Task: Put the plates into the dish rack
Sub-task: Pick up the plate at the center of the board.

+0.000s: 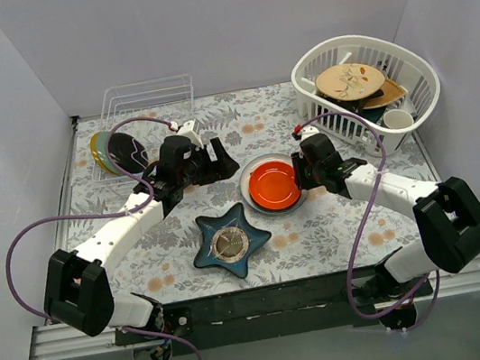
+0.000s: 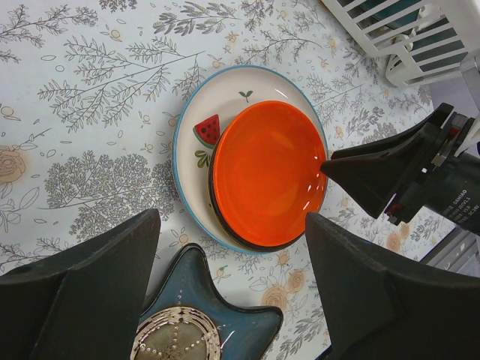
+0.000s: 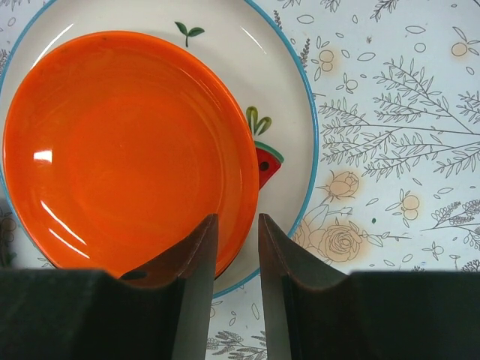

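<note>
Right tool (image 3: 238, 221), narrowly parted astride the rim of the orange plate (image 3: 127, 150), clamping indeterminable, risked slipping it onto the white plate (image 3: 289, 90) beneath; left tool (image 2: 232, 225) hovered wide open.

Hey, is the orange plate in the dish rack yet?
No, the orange plate lies on a blue-rimmed white plate, well apart from the dish rack.

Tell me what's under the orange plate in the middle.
A white plate with a blue rim and a watermelon drawing lies under the orange plate. Most of it is covered; anything beneath cannot be seen.
</note>
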Robot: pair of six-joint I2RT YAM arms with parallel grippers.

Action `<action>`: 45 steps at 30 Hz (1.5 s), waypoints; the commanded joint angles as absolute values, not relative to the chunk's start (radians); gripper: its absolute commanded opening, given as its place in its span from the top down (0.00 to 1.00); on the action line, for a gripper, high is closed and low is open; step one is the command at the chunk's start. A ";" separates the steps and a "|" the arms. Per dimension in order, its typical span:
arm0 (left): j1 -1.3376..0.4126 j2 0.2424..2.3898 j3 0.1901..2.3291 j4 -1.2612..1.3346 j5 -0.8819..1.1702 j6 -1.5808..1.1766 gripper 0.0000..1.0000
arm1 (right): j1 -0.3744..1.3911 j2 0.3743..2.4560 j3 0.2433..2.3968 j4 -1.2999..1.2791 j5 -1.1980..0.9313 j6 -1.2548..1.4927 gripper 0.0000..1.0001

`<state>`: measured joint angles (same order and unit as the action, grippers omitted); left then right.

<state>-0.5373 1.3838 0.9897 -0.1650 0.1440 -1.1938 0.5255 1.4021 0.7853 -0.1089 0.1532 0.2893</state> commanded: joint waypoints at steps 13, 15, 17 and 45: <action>-0.543 1.347 0.986 -0.169 0.129 -1.190 0.23 | 0.512 1.417 0.742 -0.049 0.141 0.285 0.73; -0.541 1.347 0.988 -0.167 0.130 -1.190 0.23 | 0.514 1.422 0.741 -0.048 0.138 0.284 0.74; -0.543 1.347 0.986 -0.167 0.130 -1.190 0.23 | 0.512 1.424 0.739 -0.046 0.132 0.284 0.75; -0.548 1.394 0.907 -0.046 0.212 -1.256 0.35 | 0.506 1.247 0.854 -0.169 0.152 0.272 0.99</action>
<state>-0.5388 1.3861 0.9222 -0.1055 0.1772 -1.2442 0.5049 1.2846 0.8196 -0.1402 0.1398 0.2825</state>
